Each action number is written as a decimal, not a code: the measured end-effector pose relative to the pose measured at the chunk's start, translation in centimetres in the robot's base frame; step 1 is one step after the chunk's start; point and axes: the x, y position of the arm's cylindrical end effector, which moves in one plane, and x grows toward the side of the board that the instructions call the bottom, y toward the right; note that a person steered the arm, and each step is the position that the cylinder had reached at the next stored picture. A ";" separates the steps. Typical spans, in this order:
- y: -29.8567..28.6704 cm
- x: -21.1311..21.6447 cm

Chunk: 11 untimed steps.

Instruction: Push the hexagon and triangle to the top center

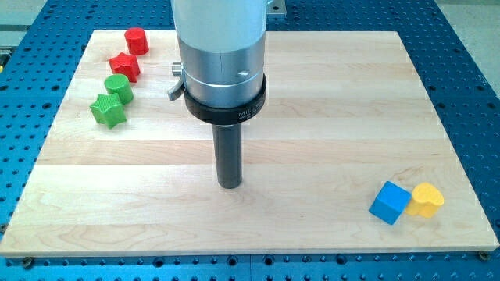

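Note:
My tip (229, 184) rests on the wooden board (328, 94) near its middle, touching no block. At the view's top left lies a red block (137, 40) that looks round or hexagonal. Below it sit a red star (125, 67), a green round block (119, 87) and a green star (108, 110), in a close column. At the bottom right a blue cube (390, 202) touches a yellow block (426, 200) whose shape I cannot make out. No block reads clearly as a triangle. Both groups are far from my tip.
The arm's wide silver and black body (223, 70) hangs over the board's top centre and hides part of it. The board lies on a blue perforated table (469, 47), with its edges close to both block groups.

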 end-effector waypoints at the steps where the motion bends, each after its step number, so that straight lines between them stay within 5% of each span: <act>1: -0.5 -0.2; 5: 1.1 -22.4; 8: -7.4 -25.7; 9: 1.3 -25.7; 11: 6.2 -22.4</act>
